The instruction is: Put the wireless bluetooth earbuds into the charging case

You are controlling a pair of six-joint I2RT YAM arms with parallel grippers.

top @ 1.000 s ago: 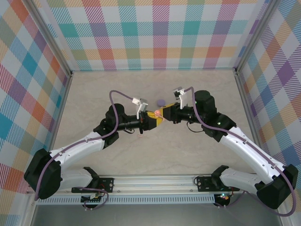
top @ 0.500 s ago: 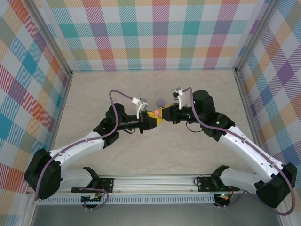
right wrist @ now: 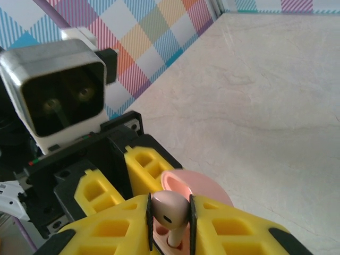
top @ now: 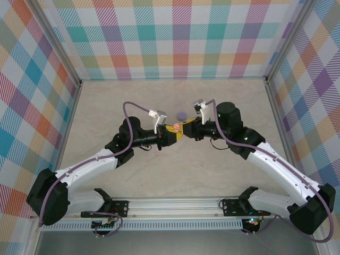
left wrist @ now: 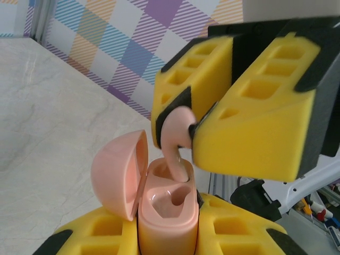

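Logged left gripper clamped on a pale pink charging case, upright between yellow pads, lid swung open. Noted right gripper pinching a pale pink earbud, stem down, tip at the mouth of the case's rear socket. Found both held above mid-worktop. Spotted a small purple object lying just beyond, toward the far edge.
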